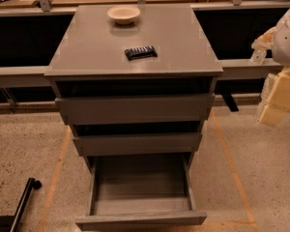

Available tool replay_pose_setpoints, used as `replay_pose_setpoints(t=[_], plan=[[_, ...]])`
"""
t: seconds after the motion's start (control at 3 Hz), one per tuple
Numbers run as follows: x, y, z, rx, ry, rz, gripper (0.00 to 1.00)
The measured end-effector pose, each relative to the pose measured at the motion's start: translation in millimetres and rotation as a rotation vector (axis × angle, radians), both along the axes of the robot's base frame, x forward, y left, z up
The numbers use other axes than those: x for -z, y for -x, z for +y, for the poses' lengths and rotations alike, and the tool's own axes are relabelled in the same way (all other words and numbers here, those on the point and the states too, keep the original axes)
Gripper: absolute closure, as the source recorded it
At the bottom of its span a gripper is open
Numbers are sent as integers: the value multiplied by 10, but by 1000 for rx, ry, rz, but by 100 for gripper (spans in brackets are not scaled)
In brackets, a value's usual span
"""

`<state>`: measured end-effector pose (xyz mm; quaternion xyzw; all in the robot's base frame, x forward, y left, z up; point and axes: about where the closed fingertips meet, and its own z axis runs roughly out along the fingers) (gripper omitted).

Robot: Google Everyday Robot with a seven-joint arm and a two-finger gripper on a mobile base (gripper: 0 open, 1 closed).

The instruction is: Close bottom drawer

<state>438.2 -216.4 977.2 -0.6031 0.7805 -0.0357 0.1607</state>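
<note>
Drawer (141,192) at 6 o'clock is open, likely light and stiff; push its flat front. Pincer (274,111) at 3 o'clock: open or not, I cannot tell.

No legible text (pincer (278,102) far right)

Gripper (276,100), beyond the desk's (96,47) right edge, is cut off at the view's right border. Dark packet (140,52) near the front edge has markings too small to read. Below that edge, the interiors of the top drawer (135,109) and middle drawer (137,143) are lost in shadow. The bottom drawer (141,220) shows its front only as a narrow strip.
</note>
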Motion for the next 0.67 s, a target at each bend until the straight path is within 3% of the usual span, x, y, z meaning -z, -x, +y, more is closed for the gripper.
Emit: replay_pose_setpoints(t=[0.33, 0.67], plan=[[0, 0, 0, 0, 0, 0, 0], [-24, -1, 6, 0, 0, -10, 15]])
